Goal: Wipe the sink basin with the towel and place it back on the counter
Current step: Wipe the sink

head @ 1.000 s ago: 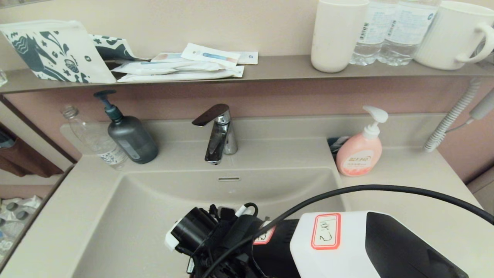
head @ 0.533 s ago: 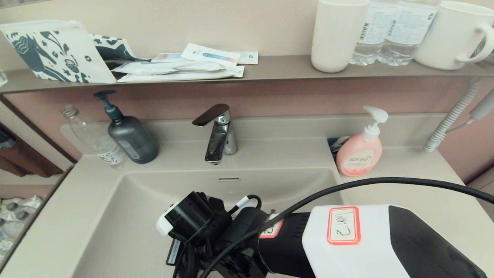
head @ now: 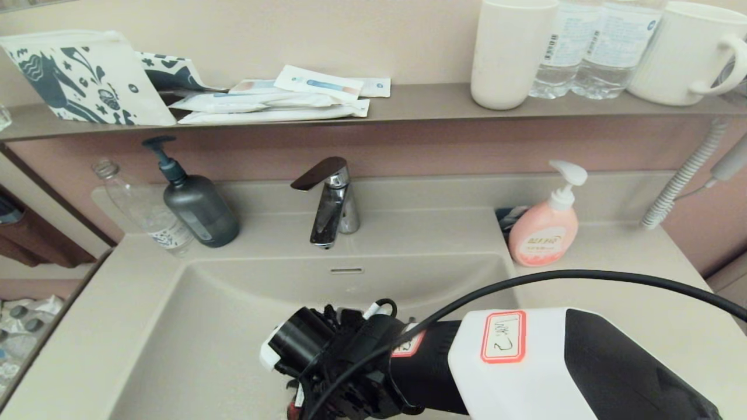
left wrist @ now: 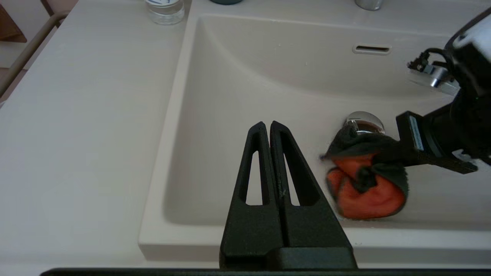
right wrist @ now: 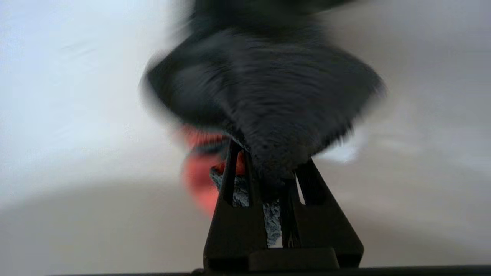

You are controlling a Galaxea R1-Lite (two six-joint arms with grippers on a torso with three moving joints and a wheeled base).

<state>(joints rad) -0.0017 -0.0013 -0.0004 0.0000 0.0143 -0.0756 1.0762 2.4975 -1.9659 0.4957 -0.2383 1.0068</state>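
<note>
The beige sink basin point(head: 222, 326) fills the middle of the counter point(head: 630, 274). My right arm point(head: 525, 361) reaches down into it, and its wrist hides the fingers in the head view. The right gripper point(right wrist: 264, 153) is shut on the towel point(right wrist: 268, 96), bunched with its charcoal face up and its coral face underneath. In the left wrist view the towel point(left wrist: 364, 191) presses on the basin floor point(left wrist: 268, 88) just in front of the chrome drain plug point(left wrist: 366, 120). The left gripper point(left wrist: 267, 124) hangs shut and empty over the basin's near left rim.
A chrome faucet point(head: 330, 201) stands behind the basin above the overflow slot point(head: 346, 270). A grey pump bottle point(head: 198, 210) and a clear bottle point(head: 146, 213) sit back left, a pink soap dispenser point(head: 545, 230) back right. The shelf point(head: 420, 102) carries cups, bottles and pouches.
The right wrist moved only a little over the basin with the towel. The left gripper's earlier position is not shown.
</note>
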